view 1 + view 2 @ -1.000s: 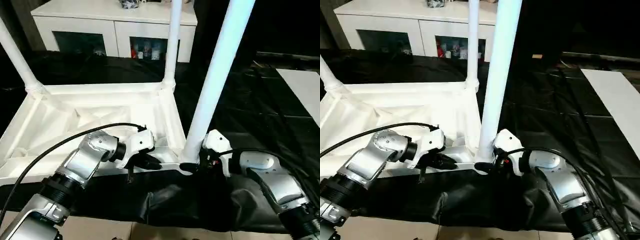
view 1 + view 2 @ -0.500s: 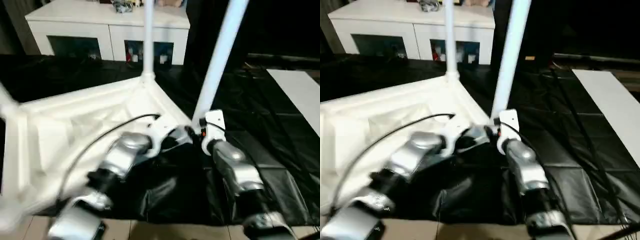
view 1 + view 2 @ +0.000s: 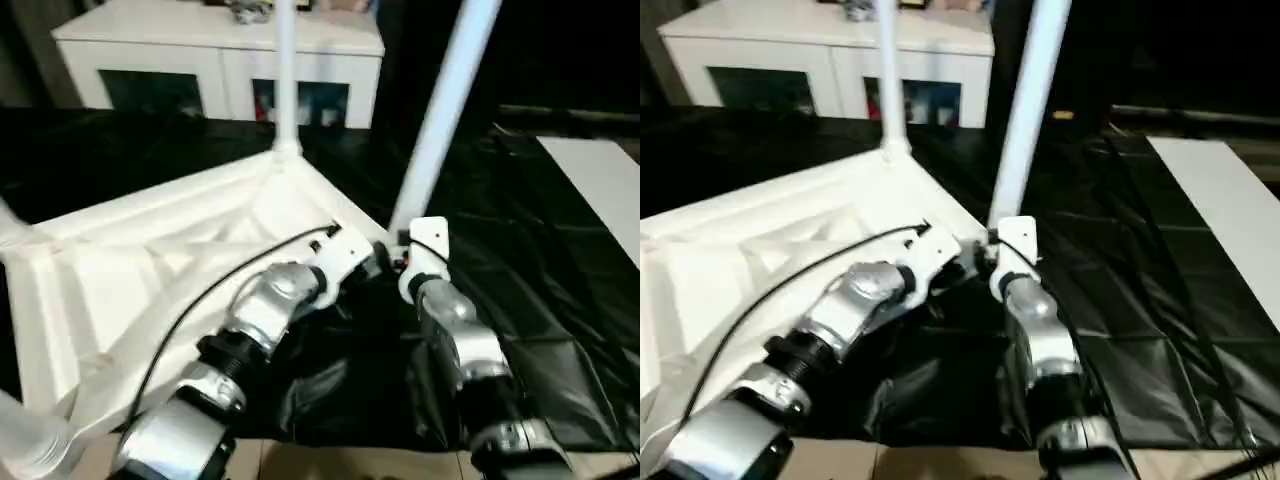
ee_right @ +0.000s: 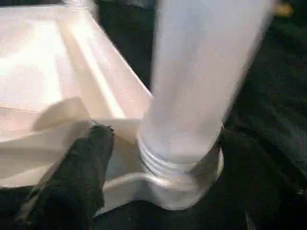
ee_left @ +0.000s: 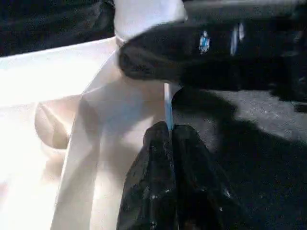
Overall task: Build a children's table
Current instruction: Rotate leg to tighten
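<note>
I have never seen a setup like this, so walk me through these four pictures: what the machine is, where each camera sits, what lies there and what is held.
This is a humanoid robot with two silver arms, building a white plastic children's table. The two wide pictures come from cameras on its head, looking down over its arms. The tabletop lies upside down on black sheeting, ribbed underside up, with legs standing in its corners. A white cabinet stands behind.

The other two pictures come from cameras on the wrists. The left hand is shut, its black fingers pinching the thin edge of the tabletop. The right hand has one finger on each side of the near leg, just above its corner socket; I cannot tell whether it grips.
</note>
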Tool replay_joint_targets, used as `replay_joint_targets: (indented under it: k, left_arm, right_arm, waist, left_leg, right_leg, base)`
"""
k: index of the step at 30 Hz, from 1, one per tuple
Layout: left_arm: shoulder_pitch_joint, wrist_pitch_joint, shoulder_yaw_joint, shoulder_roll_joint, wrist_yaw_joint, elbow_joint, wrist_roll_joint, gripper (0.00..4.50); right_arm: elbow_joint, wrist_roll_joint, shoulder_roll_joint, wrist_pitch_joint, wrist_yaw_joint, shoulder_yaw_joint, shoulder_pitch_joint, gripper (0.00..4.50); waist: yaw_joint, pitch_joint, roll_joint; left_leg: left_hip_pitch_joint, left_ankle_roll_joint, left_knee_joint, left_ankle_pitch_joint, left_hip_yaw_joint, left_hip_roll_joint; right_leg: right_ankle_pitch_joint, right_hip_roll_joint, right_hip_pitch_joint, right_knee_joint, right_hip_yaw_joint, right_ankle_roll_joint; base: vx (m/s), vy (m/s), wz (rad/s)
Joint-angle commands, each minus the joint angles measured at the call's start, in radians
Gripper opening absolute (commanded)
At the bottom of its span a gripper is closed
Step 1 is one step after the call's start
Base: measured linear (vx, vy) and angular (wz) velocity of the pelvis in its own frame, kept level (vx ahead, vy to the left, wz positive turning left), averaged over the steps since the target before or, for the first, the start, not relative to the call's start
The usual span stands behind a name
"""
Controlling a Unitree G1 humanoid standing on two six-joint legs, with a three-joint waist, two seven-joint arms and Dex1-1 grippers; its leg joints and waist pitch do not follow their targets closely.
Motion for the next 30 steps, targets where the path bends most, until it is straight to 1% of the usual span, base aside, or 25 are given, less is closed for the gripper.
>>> replay_joint_targets:
  k: [1, 2, 3, 4, 5, 6, 7, 8, 9, 10, 11, 12, 13, 14, 16, 19, 20, 21, 23, 24, 26, 27, 28, 29, 30]
  left_arm:
    - [0.030, -0.014, -0.018, 0.052, -0.069, 0.010, 0.006, 0.00]
    - [0.037, -0.031, -0.024, 0.077, -0.103, 0.001, 0.006, 0.00]
    - [0.041, -0.029, -0.025, 0.094, -0.128, -0.007, 0.002, 0.00]
    - [0.043, -0.029, -0.026, 0.104, -0.145, -0.012, -0.002, 0.00]
    - [0.051, -0.053, -0.034, 0.125, -0.202, -0.028, -0.014, 0.00]
    - [0.051, -0.053, -0.034, 0.125, -0.202, -0.028, -0.014, 0.00]
    - [0.057, -0.058, -0.039, 0.140, -0.243, -0.042, -0.023, 0.00]
    - [0.068, -0.086, -0.054, 0.169, -0.322, -0.069, -0.035, 0.00]
    - [0.074, -0.104, -0.061, 0.183, -0.360, -0.082, -0.040, 0.00]
    - [0.079, -0.111, -0.071, 0.198, -0.394, -0.096, -0.043, 0.00]
    - [0.091, -0.128, -0.092, 0.233, -0.476, -0.134, -0.054, 0.00]
    - [0.094, -0.133, -0.098, 0.242, -0.497, -0.143, -0.057, 0.00]
    - [0.094, -0.133, -0.098, 0.242, -0.497, -0.143, -0.057, 0.00]
    - [0.103, -0.124, -0.107, 0.261, -0.548, -0.174, -0.072, 0.00]
    - [0.120, -0.102, -0.119, 0.291, -0.629, -0.244, -0.112, 0.00]
    - [0.132, -0.089, -0.130, 0.312, -0.674, -0.284, -0.129, 0.00]
    - [0.132, -0.089, -0.130, 0.312, -0.674, -0.284, -0.129, 0.00]
    - [0.136, -0.087, -0.130, 0.316, -0.675, -0.290, -0.128, 0.00]
    - [0.138, -0.086, -0.129, 0.319, -0.679, -0.294, -0.128, 0.00]
    - [0.141, -0.086, -0.125, 0.318, -0.672, -0.293, -0.124, 0.00]
    - [0.144, -0.086, -0.122, 0.319, -0.671, -0.293, -0.123, 0.00]
    - [0.146, -0.085, -0.119, 0.320, -0.672, -0.295, -0.123, 0.00]
    - [0.150, -0.083, -0.113, 0.323, -0.671, -0.298, -0.119, 0.00]
    - [0.151, -0.083, -0.112, 0.324, -0.670, -0.298, -0.117, 0.00]
    - [0.151, -0.083, -0.112, 0.324, -0.670, -0.298, -0.117, 0.00]
  right_arm:
    - [-0.080, -0.014, -0.095, 0.050, 0.103, 0.015, 0.027, 4.15]
    - [-0.111, -0.024, -0.160, 0.070, 0.166, 0.025, 0.047, 4.24]
    - [-0.128, -0.016, -0.203, 0.065, 0.226, 0.027, 0.061, 4.30]
    - [-0.144, -0.008, -0.228, 0.061, 0.267, 0.028, 0.072, 4.37]
    - [-0.168, 0.019, -0.270, 0.052, 0.339, 0.020, 0.090, 4.37]
    - [-0.168, 0.019, -0.270, 0.052, 0.339, 0.020, 0.090, 4.37]
    - [-0.189, 0.039, -0.302, 0.048, 0.395, 0.020, 0.105, 4.37]
    - [-0.225, 0.069, -0.357, 0.034, 0.492, 0.027, 0.132, 4.37]
    - [-0.245, 0.083, -0.385, 0.029, 0.538, 0.035, 0.145, 4.37]
    - [-0.262, 0.096, -0.403, 0.029, 0.574, 0.046, 0.155, 4.37]
    - [-0.300, 0.128, -0.441, 0.029, 0.655, 0.071, 0.178, 4.37]
    - [-0.308, 0.136, -0.450, 0.030, 0.674, 0.077, 0.183, 4.37]
    - [-0.308, 0.136, -0.450, 0.030, 0.674, 0.077, 0.183, 4.37]
    - [-0.329, 0.164, -0.465, 0.040, 0.725, 0.090, 0.194, 4.37]
    - [-0.339, 0.172, -0.473, 0.038, 0.781, 0.122, 0.195, 4.37]
    - [-0.323, 0.154, -0.457, 0.025, 0.801, 0.143, 0.181, 4.37]
    - [-0.323, 0.154, -0.457, 0.025, 0.801, 0.143, 0.181, 4.37]
    - [-0.308, 0.141, -0.446, 0.016, 0.798, 0.151, 0.170, 4.37]
    - [-0.296, 0.133, -0.440, 0.011, 0.801, 0.158, 0.162, 4.37]
    - [-0.278, 0.121, -0.433, 0.003, 0.799, 0.164, 0.152, 4.21]
    - [-0.266, 0.113, -0.434, -0.002, 0.806, 0.175, 0.144, 4.11]
    - [-0.258, 0.108, -0.437, -0.005, 0.813, 0.184, 0.138, 4.01]
    - [-0.252, 0.105, -0.444, -0.007, 0.824, 0.197, 0.132, 3.91]
    - [-0.252, 0.106, -0.445, -0.006, 0.827, 0.200, 0.131, 3.91]
    - [-0.252, 0.106, -0.445, -0.006, 0.827, 0.200, 0.131, 3.67]
  waist:
    - [0.006, -0.053, -0.003]
    - [0.011, -0.052, -0.004]
    - [0.016, -0.052, 0.001]
    - [0.016, -0.051, -0.002]
    - [0.016, -0.055, 0.001]
    - [0.018, -0.057, -0.004]
    - [0.018, -0.057, -0.004]
    - [0.019, -0.058, -0.004]
    - [0.025, -0.059, -0.003]
    - [0.024, -0.059, -0.003]
    - [0.026, -0.060, 0.015]
    - [0.027, -0.062, 0.006]
    - [0.027, -0.062, 0.006]
    - [0.026, -0.059, 0.009]
    - [0.031, -0.057, 0.010]
    - [0.042, -0.054, 0.007]
    - [0.043, -0.054, 0.008]
    - [0.043, -0.053, 0.004]
    - [0.041, -0.052, 0.006]
    - [0.039, -0.052, -0.001]
    - [0.036, -0.051, 0.002]
    - [0.035, -0.051, 0.002]
    - [0.036, -0.051, -0.005]
    - [0.036, -0.051, -0.004]
    - [0.036, -0.050, -0.004]
  left_leg:
    - [0.003, 0.029, -0.085, -0.356, -0.001, 0.005]
    - [0.002, 0.037, -0.084, -0.339, 0.001, 0.008]
    - [-0.001, 0.046, -0.083, -0.327, 0.005, 0.007]
    - [-0.005, 0.046, -0.083, -0.323, 0.005, 0.009]
    - [-0.004, 0.045, -0.081, -0.306, 0.004, 0.009]
    - [-0.003, 0.053, -0.077, -0.290, 0.007, 0.010]
    - [-0.003, 0.053, -0.077, -0.290, 0.007, 0.010]
    - [-0.006, 0.063, -0.078, -0.264, 0.007, 0.010]
    - [0.000, 0.076, -0.075, -0.253, 0.009, 0.015]
    - [-0.002, 0.086, -0.073, -0.231, 0.010, 0.016]
    - [0.000, 0.085, -0.074, -0.221, 0.008, 0.016]
    - [-0.002, 0.102, -0.072, -0.196, 0.009, 0.018]
    - [-0.002, 0.102, -0.072, -0.196, 0.009, 0.018]
    - [0.002, 0.105, -0.073, -0.200, 0.011, 0.019]
    - [0.006, 0.094, -0.076, -0.220, 0.012, 0.024]
    - [0.019, 0.067, -0.077, -0.251, 0.017, 0.026]
    - [0.017, 0.062, -0.078, -0.255, 0.016, 0.026]
    - [0.015, 0.055, -0.080, -0.262, 0.016, 0.025]
    - [0.011, 0.043, -0.081, -0.277, 0.013, 0.023]
    - [0.009, 0.039, -0.082, -0.282, 0.012, 0.022]
    - [0.008, 0.034, -0.082, -0.292, 0.011, 0.020]
    - [0.008, 0.033, -0.082, -0.293, 0.011, 0.019]
    - [0.006, 0.036, -0.081, -0.285, 0.010, 0.019]
    - [0.004, 0.037, -0.082, -0.283, 0.010, 0.019]
    - [0.006, 0.038, -0.082, -0.283, 0.010, 0.019]
  right_leg:
    - [-0.439, -0.030, 0.041, -0.087, 0.024, -0.082]
    - [-0.398, -0.029, 0.044, -0.083, 0.028, -0.096]
    - [-0.368, -0.030, 0.047, -0.077, 0.030, -0.117]
    - [-0.365, -0.032, 0.049, -0.078, 0.030, -0.119]
    - [-0.348, -0.034, 0.052, -0.073, 0.030, -0.130]
    - [-0.310, -0.034, 0.052, -0.071, 0.032, -0.146]
    - [-0.310, -0.034, 0.052, -0.071, 0.032, -0.146]
    - [-0.265, -0.034, 0.058, -0.065, 0.031, -0.167]
    - [-0.230, -0.036, 0.056, -0.063, 0.033, -0.185]
    - [-0.189, -0.034, 0.058, -0.056, 0.034, -0.204]
    - [-0.167, -0.035, 0.058, -0.052, 0.033, -0.217]
    - [-0.105, -0.034, 0.064, -0.045, 0.034, -0.238]
    - [-0.105, -0.034, 0.064, -0.045, 0.034, -0.238]
    - [-0.098, -0.034, 0.060, -0.044, 0.033, -0.253]
    - [-0.141, -0.037, 0.058, -0.047, 0.034, -0.262]
    - [-0.167, -0.033, 0.047, -0.048, 0.039, -0.267]
    - [-0.170, -0.034, 0.048, -0.046, 0.039, -0.266]
    - [-0.185, -0.033, 0.049, -0.047, 0.039, -0.256]
    - [-0.214, -0.035, 0.052, -0.048, 0.039, -0.239]
    - [-0.234, -0.035, 0.054, -0.050, 0.039, -0.225]
    - [-0.276, -0.038, 0.053, -0.053, 0.039, -0.209]
    - [-0.292, -0.038, 0.053, -0.056, 0.039, -0.200]
    - [-0.302, -0.038, 0.054, -0.054, 0.039, -0.192]
    - [-0.309, -0.038, 0.055, -0.056, 0.039, -0.187]
    - [-0.329, -0.038, 0.052, -0.058, 0.039, -0.179]
  base:
    - [0.000, 0.000, 0.00]
    - [0.000, 0.000, 0.00]
    - [0.000, 0.000, 0.00]
    - [0.000, 0.000, 0.00]
    - [0.000, 0.000, 0.00]
    - [0.000, 0.000, 0.00]
    - [0.000, 0.000, 0.00]
    - [0.000, 0.000, 0.00]
    - [0.000, 0.000, 0.00]
    - [0.000, 0.000, 0.00]
    - [0.000, 0.000, 0.00]
    - [0.000, 0.000, 0.00]
    - [0.000, 0.000, 0.00]
    - [0.000, 0.000, 0.00]
    - [0.000, 0.000, 0.00]
    - [0.000, 0.000, 0.00]
    - [0.000, 0.000, 0.00]
    - [0.000, 0.000, 0.00]
    - [0.000, 0.000, 0.00]
    - [0.000, 0.000, 0.00]
    - [0.000, 0.000, 0.00]
    - [0.000, 0.000, 0.00]
    - [0.000, 0.000, 0.00]
    - [0.000, 0.000, 0.00]
    - [0.000, 0.000, 0.00]
